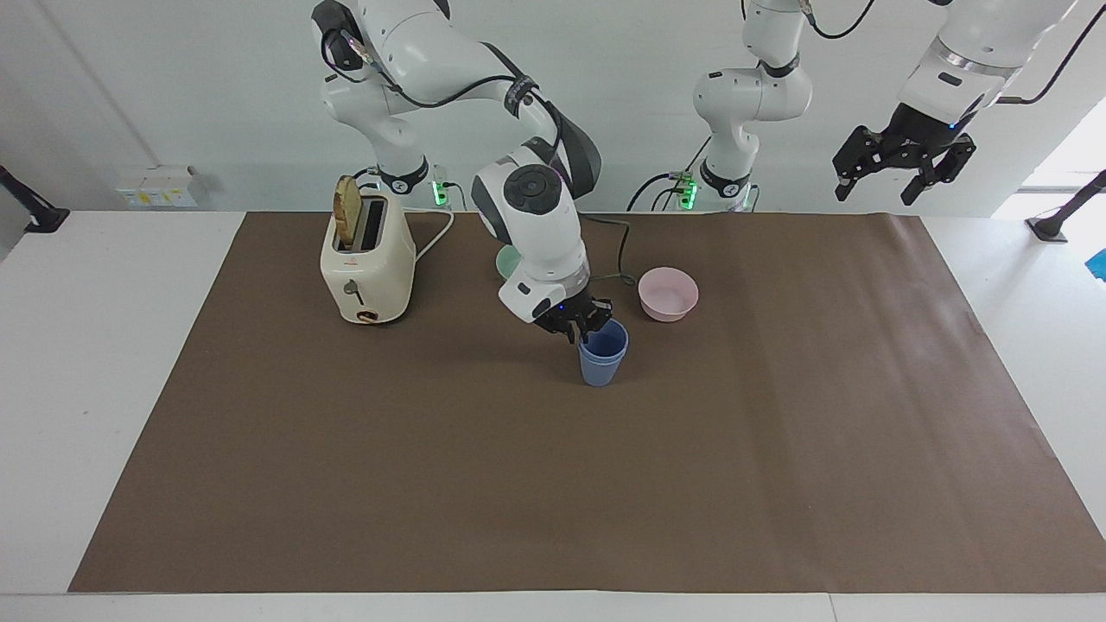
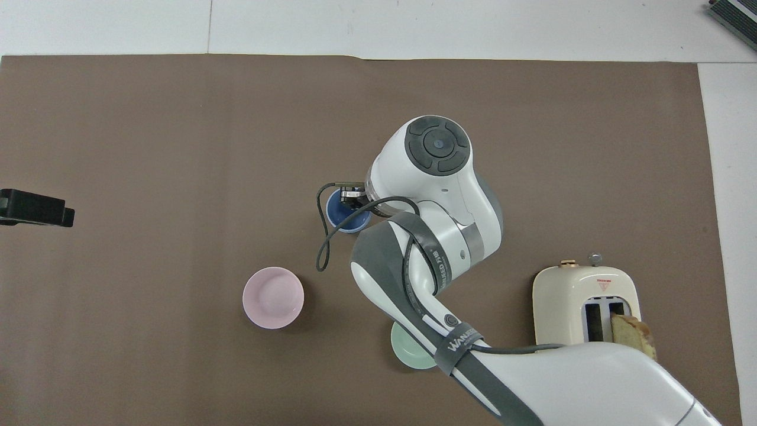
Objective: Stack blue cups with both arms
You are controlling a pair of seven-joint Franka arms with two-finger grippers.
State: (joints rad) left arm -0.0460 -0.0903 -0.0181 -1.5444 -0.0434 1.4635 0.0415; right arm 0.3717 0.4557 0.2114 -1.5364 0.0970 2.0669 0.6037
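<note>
- At the middle of the brown mat [image 1: 778, 449], the right gripper [image 1: 581, 325] sits low at the rim of the blue cups [image 1: 603, 356], on the side toward the robots.
- One cup is nested inside the other; only a narrow band of the inner cup's rim shows above the outer one. The stack stands upright on the mat.
- Right gripper state: the fingertips are at the rim of the stack, but whether they pinch the rim or stand parted cannot be told from either view.
- From overhead, the right arm's wrist covers part of the stack; the cup's open mouth [image 2: 346, 213] shows just beside it.
- Left gripper [image 1: 901, 168]: held high in the air over the left arm's end of the table, fingers spread wide, holding nothing. That arm waits.
- Near the right gripper, toward the left arm's end: a pink bowl [image 1: 668, 294], apart from the cups.
- Under the right arm, nearer the robots: a pale green bowl [image 2: 408, 355], partly hidden.
- Toward the right arm's end: a cream toaster [image 1: 367, 263] with a slice of bread [image 1: 347, 212] raised in one slot.
</note>
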